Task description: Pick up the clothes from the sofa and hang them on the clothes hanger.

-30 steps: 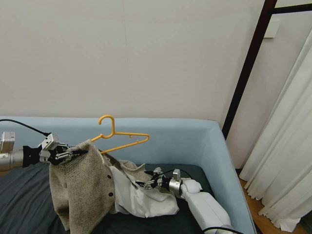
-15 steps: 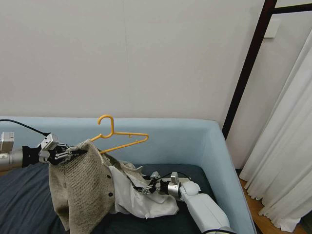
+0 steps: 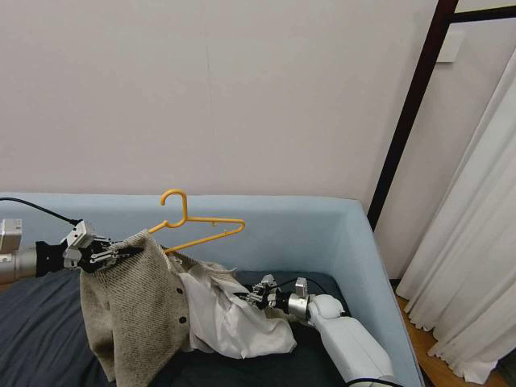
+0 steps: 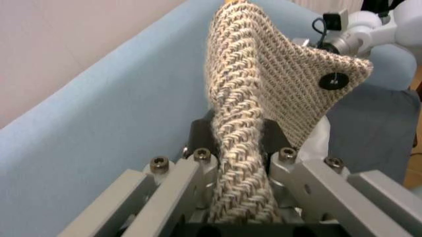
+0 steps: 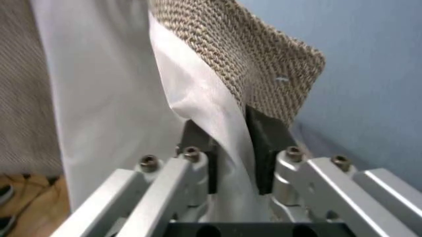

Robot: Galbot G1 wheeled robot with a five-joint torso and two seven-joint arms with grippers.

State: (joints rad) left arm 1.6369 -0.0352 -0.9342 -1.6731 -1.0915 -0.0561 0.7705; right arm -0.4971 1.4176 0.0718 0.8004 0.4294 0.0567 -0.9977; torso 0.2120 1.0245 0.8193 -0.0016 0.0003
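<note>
A beige knit cardigan (image 3: 133,310) with white lining (image 3: 226,322) hangs partly over a yellow hanger (image 3: 197,226) above the dark sofa seat. My left gripper (image 3: 109,253) is shut on the cardigan's knit shoulder (image 4: 240,148) at the left, holding it up. Lower and to the right, my right gripper (image 3: 256,295) is closing on the white lining (image 5: 224,143) beside a knit edge (image 5: 264,64). The hanger's lower left end is hidden under the knit.
The light-blue sofa back (image 3: 306,222) runs behind, with its arm (image 3: 375,290) at the right. A dark stand pole (image 3: 407,113) rises beyond the sofa's right end. White curtains (image 3: 480,242) hang at far right.
My right gripper has moved up, open, and is now closing on the white lining. The left gripper and hanger have stayed put.
</note>
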